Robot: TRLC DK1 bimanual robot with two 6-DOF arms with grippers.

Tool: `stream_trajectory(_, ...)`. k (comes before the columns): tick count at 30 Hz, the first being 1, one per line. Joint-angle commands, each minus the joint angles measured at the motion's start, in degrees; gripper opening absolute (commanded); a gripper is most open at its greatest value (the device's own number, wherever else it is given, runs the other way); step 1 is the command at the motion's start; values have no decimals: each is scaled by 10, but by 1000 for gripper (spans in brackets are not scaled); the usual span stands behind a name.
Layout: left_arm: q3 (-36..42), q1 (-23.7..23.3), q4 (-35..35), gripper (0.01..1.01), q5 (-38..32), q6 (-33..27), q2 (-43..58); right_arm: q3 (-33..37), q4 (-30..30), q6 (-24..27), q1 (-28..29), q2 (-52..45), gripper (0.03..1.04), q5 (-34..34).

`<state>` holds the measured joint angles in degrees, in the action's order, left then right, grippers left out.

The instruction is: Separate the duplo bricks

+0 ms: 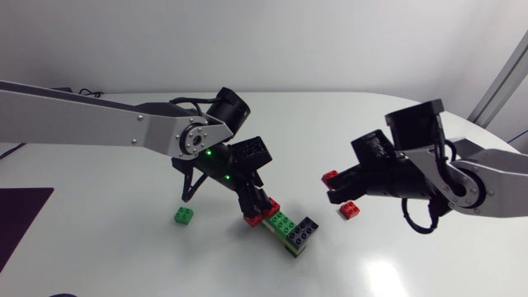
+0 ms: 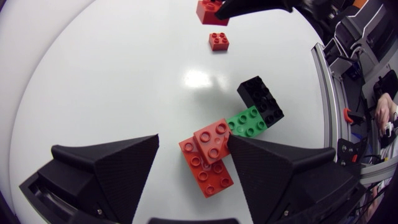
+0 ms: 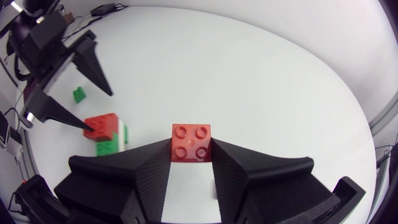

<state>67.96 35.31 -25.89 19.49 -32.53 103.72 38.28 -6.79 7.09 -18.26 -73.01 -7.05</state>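
A joined stack of bricks lies on the white table (image 1: 124, 256): red (image 1: 270, 208), green (image 1: 283, 221) and black (image 1: 304, 233) on a lime one. My left gripper (image 1: 254, 208) stands open over its red end. In the left wrist view the red bricks (image 2: 208, 158) lie between the fingers; one finger (image 2: 273, 168) touches a red corner, the other stays apart. Green (image 2: 247, 121) and black (image 2: 261, 99) bricks lie ahead. My right gripper (image 1: 332, 185) hovers to the right, shut on a single red brick (image 3: 191, 142).
A loose small red brick (image 1: 350, 209) lies below the right gripper. A loose green brick (image 1: 185, 215) lies left of the stack, also seen as the green brick (image 3: 79, 94) beyond my left gripper (image 3: 99, 111). A dark mat (image 1: 21, 219) covers the left edge.
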Motion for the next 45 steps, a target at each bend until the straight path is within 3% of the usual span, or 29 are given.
stream_trajectory(1, -30, 2, -9, 774, -20, -17, 16, -50, 16, 42, 50, -12, 211, 2)
stream_trajectory(5, -27, 5, -9, 774, -20, -17, 15, -93, 55, 71, 115, -20, 211, -8)
stream_trajectory(9, -27, 6, -9, 774, -20, -16, 15, -117, 85, 78, 146, -33, 211, -9)
stream_trajectory(27, -36, 14, -14, 803, -19, -1, -15, -148, 159, 82, 171, -112, 233, -9)
stream_trajectory(29, -36, 13, -14, 805, -19, 2, -21, -148, 158, 82, 172, -112, 369, -9)
stream_trajectory(34, -37, 15, -17, 831, -19, 6, -31, -144, 143, 80, 170, -96, 964, -7)
stream_trajectory(41, -37, 16, -21, 831, -19, 11, -42, -128, 70, 64, 147, 25, 995, -5)
stream_trajectory(45, -40, 19, -21, 831, -19, 12, -47, -114, 4, 39, 90, 107, 995, -5)
